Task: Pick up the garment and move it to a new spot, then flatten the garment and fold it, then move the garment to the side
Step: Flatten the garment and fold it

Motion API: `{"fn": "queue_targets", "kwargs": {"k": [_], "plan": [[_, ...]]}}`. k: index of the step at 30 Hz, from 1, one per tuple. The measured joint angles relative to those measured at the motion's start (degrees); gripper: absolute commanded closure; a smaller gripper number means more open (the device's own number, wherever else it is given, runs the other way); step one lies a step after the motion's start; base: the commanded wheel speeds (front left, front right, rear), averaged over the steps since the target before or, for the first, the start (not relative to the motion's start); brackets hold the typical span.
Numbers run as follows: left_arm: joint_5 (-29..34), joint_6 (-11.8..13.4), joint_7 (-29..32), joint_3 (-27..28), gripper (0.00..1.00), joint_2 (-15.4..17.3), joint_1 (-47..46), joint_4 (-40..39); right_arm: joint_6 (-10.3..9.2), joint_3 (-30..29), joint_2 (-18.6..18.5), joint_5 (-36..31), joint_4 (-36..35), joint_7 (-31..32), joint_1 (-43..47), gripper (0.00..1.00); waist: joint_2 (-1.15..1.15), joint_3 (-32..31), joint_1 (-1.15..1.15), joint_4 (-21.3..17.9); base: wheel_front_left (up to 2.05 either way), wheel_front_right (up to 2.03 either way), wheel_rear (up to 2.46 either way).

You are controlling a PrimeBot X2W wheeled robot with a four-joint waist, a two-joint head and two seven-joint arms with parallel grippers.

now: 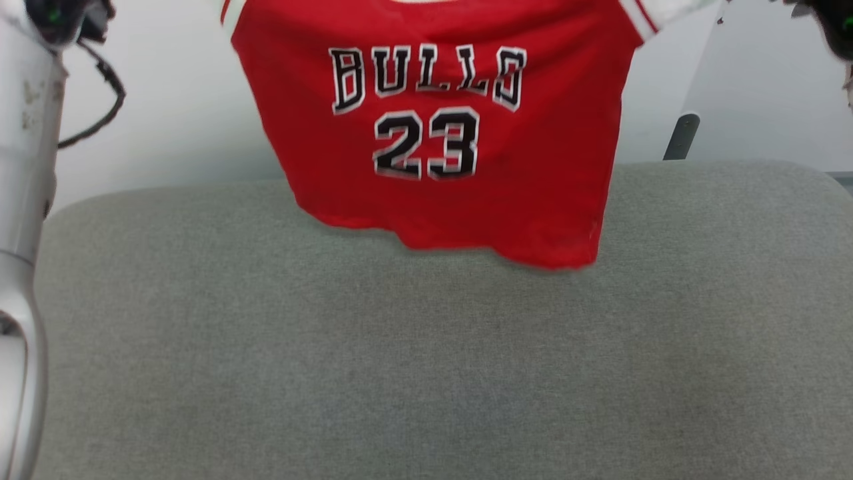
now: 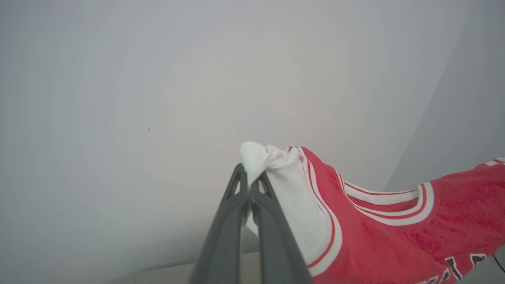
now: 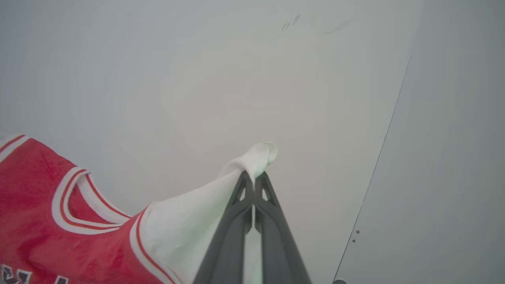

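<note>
Head view: the garment (image 1: 466, 213) hangs spread in the air with its front to the camera. The black "BULLS 23" print reads upright, and the white sleeves are drawn out toward the upper corners.
Garment hem: blurred and uneven, lower on the robot's right. It hangs over the far part of the grey fabric surface (image 1: 426, 373); I cannot tell whether it touches.
Left wrist view: the left gripper (image 2: 250, 177) has its jaws pressed together on a bunched tip of white sleeve. The cloth pokes out past the fingertips, and the garment (image 2: 378, 236) stretches away to that view's right, showing its striped trim and collar.
Right wrist view: the right gripper (image 3: 253, 177) has its jaws pressed together on the other white sleeve tip. The garment (image 3: 59, 236) runs off to that view's lower left.
Left forearm (image 1: 20, 200): pale, along the left edge of the head view, with a black cable (image 1: 100, 100) looping beside it.
Backdrop: a plain pale wall (image 1: 166, 133), with a dark post (image 1: 681, 137) standing behind the surface on the right.
</note>
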Motion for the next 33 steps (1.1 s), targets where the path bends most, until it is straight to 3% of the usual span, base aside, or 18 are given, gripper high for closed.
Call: {"fn": "queue_targets", "kwargs": {"k": [14, 23, 33], "plan": [[-1.59, 0.00, -6.10, -2.03, 1.00, -1.32, -8.62, 1.98, 0.00, 5.30, -1.62, 1.69, 5.91, -8.87, -9.29, 1.00, 0.00, 4.48, 0.00, -0.53, 0.00, 0.00, 0.00], [0.24, 0.00, -12.12, -3.01, 1.00, -2.48, -19.34, 2.91, 0.00, 7.97, -3.42, -0.94, 7.58, -17.05, -18.31, 1.00, 0.00, 13.83, 0.00, -0.65, 0.00, 0.00, 0.00], [0.92, 0.00, -21.20, -2.71, 1.00, -4.59, -32.11, 2.85, 0.00, 5.39, -5.52, -7.82, 10.95, -24.65, -30.06, 1.00, 0.00, 27.27, 0.00, -0.56, 0.00, 0.00, 0.00]]}}
